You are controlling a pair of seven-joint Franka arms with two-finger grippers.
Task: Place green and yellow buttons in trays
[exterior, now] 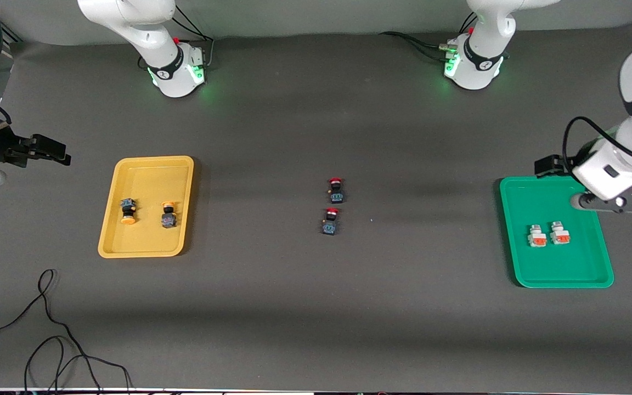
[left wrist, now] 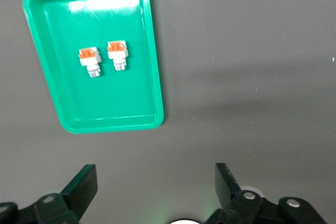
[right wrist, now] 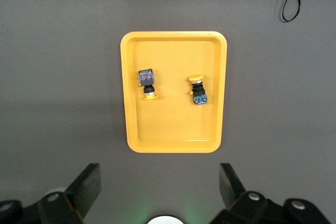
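From the front view you see the yellow tray [exterior: 146,207] toward the right arm's end of the table, with two yellow-capped buttons [exterior: 128,211] lying side by side in it. The green tray [exterior: 556,232] sits toward the left arm's end and holds two white orange-faced buttons [exterior: 537,236], just beside each other. Two red-capped buttons [exterior: 336,190] lie on the mat between the trays, well apart from both; they look deliberately left out, since they are not part of the sort. By this layout the task reads as finished. The left gripper [exterior: 631,204] hangs over the green tray's edge, and the right gripper [exterior: 47,151] is over bare mat beside the yellow tray.

In the left wrist view, you find the left gripper [left wrist: 156,190] with fingers spread wide and nothing between them, the green tray [left wrist: 152,66] and its white buttons [left wrist: 89,61] below.

In the right wrist view, the right gripper [right wrist: 160,187] is likewise spread and empty, looking down on the yellow tray [right wrist: 173,144] and both yellow-capped buttons [right wrist: 147,83].
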